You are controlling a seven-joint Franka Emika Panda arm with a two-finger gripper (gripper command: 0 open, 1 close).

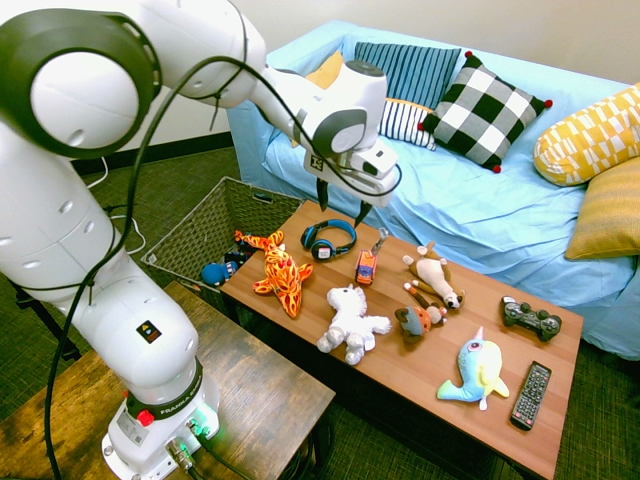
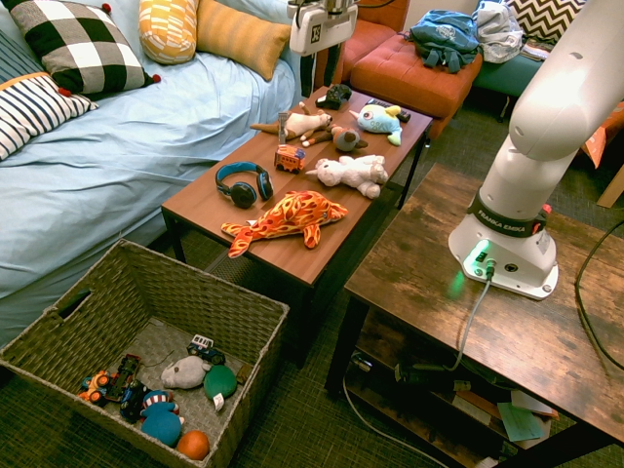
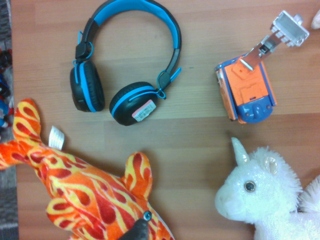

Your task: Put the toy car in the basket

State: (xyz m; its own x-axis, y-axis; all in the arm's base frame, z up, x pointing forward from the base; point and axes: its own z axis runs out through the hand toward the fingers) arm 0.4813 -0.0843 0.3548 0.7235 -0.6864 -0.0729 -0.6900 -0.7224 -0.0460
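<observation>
The small orange toy car (image 1: 366,267) with blue trim lies on the wooden coffee table (image 1: 440,370), between the headphones and the plush dog. It also shows as the toy car (image 2: 288,157) in the second exterior view, and from above in the wrist view as the toy car (image 3: 246,91). My gripper (image 1: 341,204) hangs open and empty well above the table, between the headphones and the unicorn and just left of the car. The woven basket (image 1: 198,232) stands on the floor off the table's left end; the basket (image 2: 146,261) holds several small toys.
On the table lie blue headphones (image 1: 328,238), an orange-red plush (image 1: 280,272), a white unicorn (image 1: 353,320), more plush toys, a game controller (image 1: 530,320) and a remote (image 1: 530,393). A blue-covered sofa (image 1: 470,200) with cushions runs behind the table.
</observation>
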